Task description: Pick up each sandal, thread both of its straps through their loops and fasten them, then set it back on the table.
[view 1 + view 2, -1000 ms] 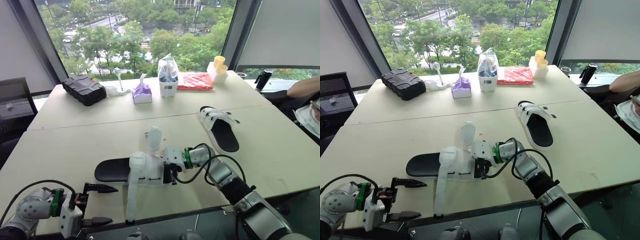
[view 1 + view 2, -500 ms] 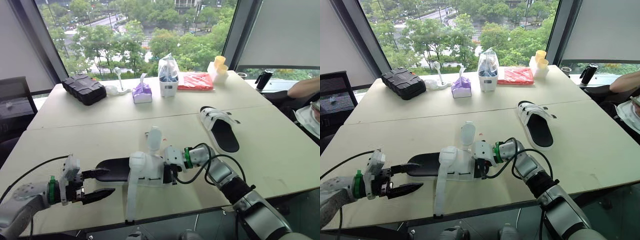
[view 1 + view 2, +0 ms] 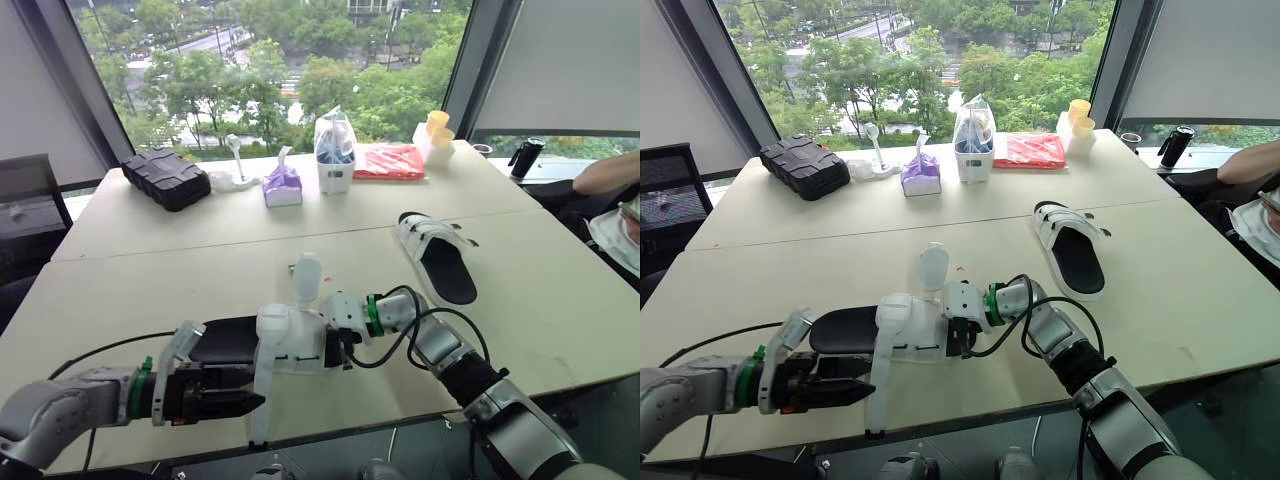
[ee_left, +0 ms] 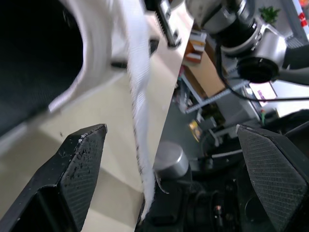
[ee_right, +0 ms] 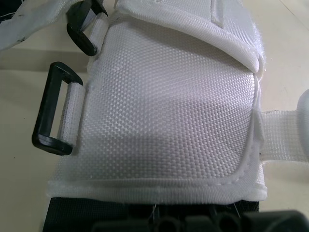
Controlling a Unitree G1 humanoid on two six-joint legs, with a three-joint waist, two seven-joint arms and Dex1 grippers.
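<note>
Left claw (image 3: pixel 240 392) has slid forward, spread wide astride the sandal's (image 3: pixel 225 338) dangling strap (image 3: pixel 260 412).

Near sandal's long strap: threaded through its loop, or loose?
Loose. The strap trails from the near sandal toward the front edge of the table, and the black loop has no strap threaded through.

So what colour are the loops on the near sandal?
Black loops on the white upper; the right wrist view shows them best.
</note>
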